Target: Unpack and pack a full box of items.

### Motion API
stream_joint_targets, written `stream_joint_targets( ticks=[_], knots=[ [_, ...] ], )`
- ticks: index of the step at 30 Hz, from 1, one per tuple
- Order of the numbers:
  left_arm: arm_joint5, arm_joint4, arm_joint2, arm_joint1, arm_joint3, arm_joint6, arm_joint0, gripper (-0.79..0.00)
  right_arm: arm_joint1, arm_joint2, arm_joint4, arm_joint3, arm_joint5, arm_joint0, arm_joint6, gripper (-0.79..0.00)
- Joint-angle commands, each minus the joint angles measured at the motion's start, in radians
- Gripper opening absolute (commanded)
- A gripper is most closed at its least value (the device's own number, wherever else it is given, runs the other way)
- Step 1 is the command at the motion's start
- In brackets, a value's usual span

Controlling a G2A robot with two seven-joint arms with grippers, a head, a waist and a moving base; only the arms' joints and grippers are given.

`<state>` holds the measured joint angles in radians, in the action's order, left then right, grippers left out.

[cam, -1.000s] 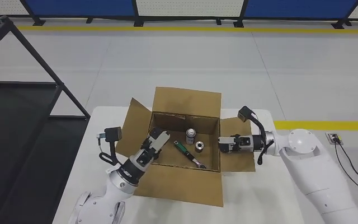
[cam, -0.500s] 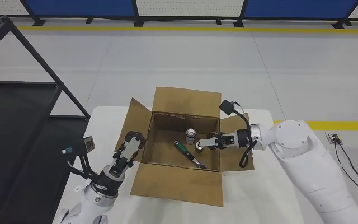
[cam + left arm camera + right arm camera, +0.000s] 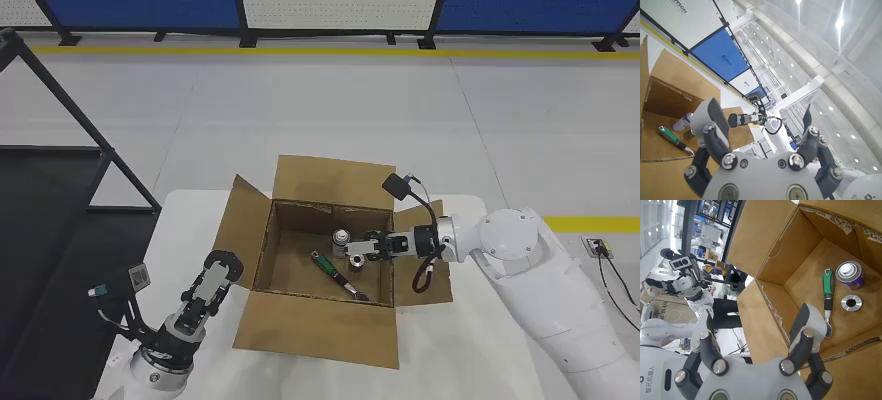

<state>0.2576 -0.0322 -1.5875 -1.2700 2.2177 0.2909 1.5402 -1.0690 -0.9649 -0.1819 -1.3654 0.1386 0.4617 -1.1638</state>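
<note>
An open cardboard box [image 3: 333, 182] stands on the white table [image 3: 185, 235]. On its floor lie a green-handled ratchet wrench [image 3: 335, 272], an upright spray can [image 3: 341, 238] and a metal ring [image 3: 356, 263]. My right gripper [image 3: 368, 249] is open above the box's right side, well above the ring and can. The right wrist view looks down on the wrench [image 3: 828, 289], can [image 3: 849, 274] and ring [image 3: 851, 302], with the right gripper [image 3: 759, 321] holding nothing. My left gripper [image 3: 222, 266] is open and empty outside the box's left flap; the left wrist view shows the left gripper [image 3: 762, 117] likewise.
The box's four flaps are folded outward; the front flap [image 3: 320, 330] covers the table's near middle. A black metal frame [image 3: 60, 110] stands left of the table. Bare tabletop lies to the left and right of the box.
My left gripper has pulled out of the box's left side and back toward the table's front left. My right gripper has moved from the right flap leftward over the box.
</note>
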Motion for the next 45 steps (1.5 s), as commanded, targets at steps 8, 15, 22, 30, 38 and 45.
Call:
stream_joint_targets(
  ticks=[8,15,22,30,38,45],
  knots=[
    [-0.006,0.001,-0.003,-0.001,0.002,-0.018,0.000,0.000,-0.013,0.067,0.107,-0.049,0.004,-0.028,0.004,0.000],
    [-0.005,0.143,-0.136,0.002,-0.002,-0.056,0.032,0.000,-0.075,0.238,0.263,0.041,-0.054,-0.176,0.020,0.000],
    [0.000,0.287,-0.285,0.007,0.013,-0.016,0.089,0.000,-0.143,0.391,0.469,0.137,-0.098,-0.258,0.147,0.000],
    [-0.036,0.342,-0.296,0.009,0.018,0.026,0.104,0.000,-0.172,0.438,0.524,0.185,-0.116,-0.279,0.161,0.000],
    [-0.036,0.342,-0.296,0.009,0.018,0.026,0.104,0.000,-0.172,0.438,0.524,0.185,-0.116,-0.279,0.161,0.000],
    [-0.046,0.379,-0.301,0.009,0.026,0.020,0.097,0.000,-0.180,0.451,0.594,0.249,-0.056,-0.242,0.229,0.000]
  ],
)
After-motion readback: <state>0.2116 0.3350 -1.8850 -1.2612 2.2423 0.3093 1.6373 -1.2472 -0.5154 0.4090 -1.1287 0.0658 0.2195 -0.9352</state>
